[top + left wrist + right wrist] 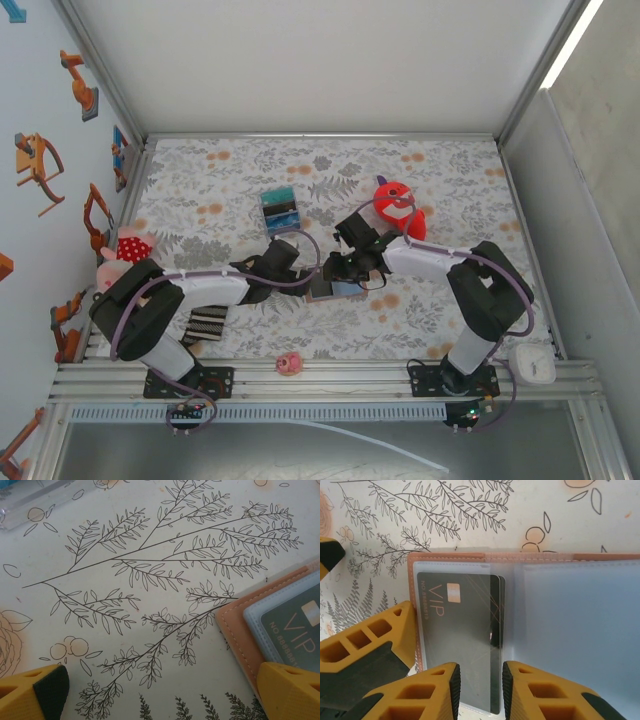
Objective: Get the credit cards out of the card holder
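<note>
Nearest the arm bases, a small pink toy (289,363) lies well on the near side of the card holder (335,291), which sits open and flat on the flowered surface (450,170) between the two grippers. The left gripper (162,672) has its jaws spread wide. One finger hangs over the holder's tan stitched edge and the other is off to the side above bare cloth. I cannot tell whether the first finger actually presses the holder down. The right gripper (479,680) hovers over the holder's near end with its jaws narrowly parted, clamping nothing that shows. The long edge of a dark card (457,630), tucked in a clear sleeve, runs under the gap. A second card edge seems to peek out just behind it. The neighbouring frosted pocket (570,630) is too cloudy to read. The step in hand looks like the first extraction, and no card is out yet. The next move likely calls for the jaws to catch the card's exposed end and slide it out along the sleeve while the holder is pinned. The card reads "VIP" in gold beside a chip, with a line starting "NO" and a run of digits, mostly eights. Beyond the holder stand a teal, black and blue striped block (280,210) and, off to its right, a red plush toy (398,205).
</note>
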